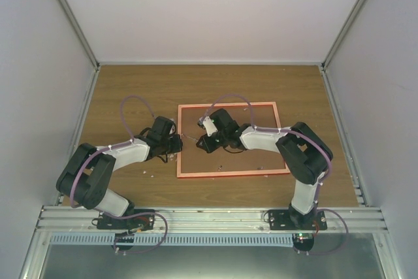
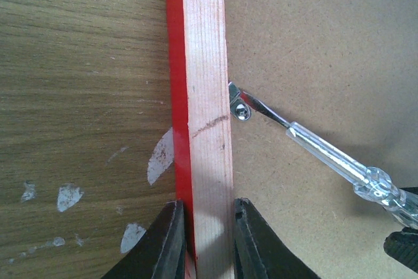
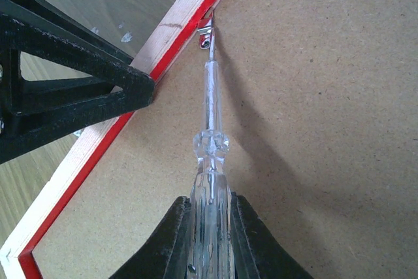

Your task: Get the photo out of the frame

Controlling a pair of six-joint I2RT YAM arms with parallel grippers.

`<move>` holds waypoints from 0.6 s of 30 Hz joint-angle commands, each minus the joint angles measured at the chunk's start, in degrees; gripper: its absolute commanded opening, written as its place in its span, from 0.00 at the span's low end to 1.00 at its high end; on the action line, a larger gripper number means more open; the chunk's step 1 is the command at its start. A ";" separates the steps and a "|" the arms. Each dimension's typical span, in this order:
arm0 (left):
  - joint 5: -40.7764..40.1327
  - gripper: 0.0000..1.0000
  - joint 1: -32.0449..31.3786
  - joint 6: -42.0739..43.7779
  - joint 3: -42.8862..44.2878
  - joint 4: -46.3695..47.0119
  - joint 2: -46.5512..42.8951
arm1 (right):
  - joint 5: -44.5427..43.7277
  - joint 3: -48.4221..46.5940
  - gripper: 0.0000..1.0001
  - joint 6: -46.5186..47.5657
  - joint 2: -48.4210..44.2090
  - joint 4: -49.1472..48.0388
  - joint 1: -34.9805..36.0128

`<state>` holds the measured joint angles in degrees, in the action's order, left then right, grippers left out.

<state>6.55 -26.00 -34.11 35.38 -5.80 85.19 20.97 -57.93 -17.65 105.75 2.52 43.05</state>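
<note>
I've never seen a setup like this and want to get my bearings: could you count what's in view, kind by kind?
Robot arms: 2 (left arm, right arm)
Picture frame: 1
Backing board: 1
Screwdriver: 1
Metal clip: 1 seen up close
Total: 6

Both arms folded inward, elbows raised: left gripper clamping the frame, right gripper clasping a screwdriver.
</note>
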 commanded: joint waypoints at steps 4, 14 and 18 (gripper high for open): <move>2.36 0.16 -1.16 0.33 -2.41 -7.03 0.77 | 1.00 0.71 0.01 1.21 -1.26 0.29 0.09; 2.43 0.16 -1.16 0.12 -2.59 -6.70 1.33 | 0.11 2.53 0.01 0.25 -3.22 -1.23 0.43; 2.77 0.16 -1.18 0.12 -2.52 -6.36 1.59 | 1.25 2.36 0.01 1.18 -2.79 -1.03 1.26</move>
<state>6.55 -26.00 -34.15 35.38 -5.78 85.19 21.30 -56.03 -17.39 104.12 2.28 43.38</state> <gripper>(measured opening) 0.180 0.122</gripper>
